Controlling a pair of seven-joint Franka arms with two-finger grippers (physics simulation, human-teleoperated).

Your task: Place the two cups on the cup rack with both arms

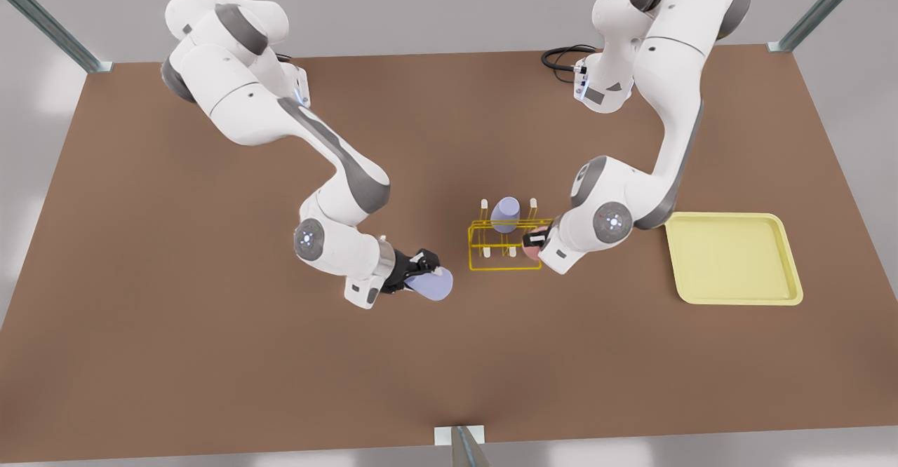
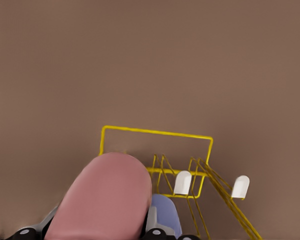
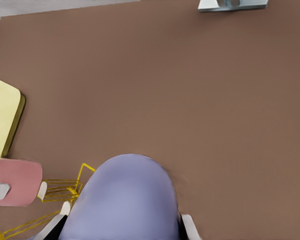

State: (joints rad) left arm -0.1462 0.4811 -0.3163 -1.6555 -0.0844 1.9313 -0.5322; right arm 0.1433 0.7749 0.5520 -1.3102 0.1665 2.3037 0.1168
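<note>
Left end effector (image 1: 539, 241): at the rack's side nearer the tray, on the front view's right arm, fingers clamped on the pink cup (image 1: 532, 246). In the left wrist view the pink cup (image 2: 104, 200) sat between the fingers, above the near edge of the cup rack (image 2: 157, 162).

Right end effector (image 1: 423, 269): on the front view's left arm, to the front view's left of the rack and apart from it, fingers clamped on the lavender cup (image 1: 430, 285). In the right wrist view the lavender cup (image 3: 124, 200) lay tilted, its closed end pointing away from the wrist.

Cup rack (image 1: 502, 246): yellow wire, white-tipped pegs, standing on the brown tabletop (image 1: 210, 355) near its middle.

Second lavender cup (image 1: 505, 214): seated on the rack's far side, between two pegs.

Yellow tray (image 1: 733, 258): flat on the tabletop, to the front view's right of the rack.
</note>
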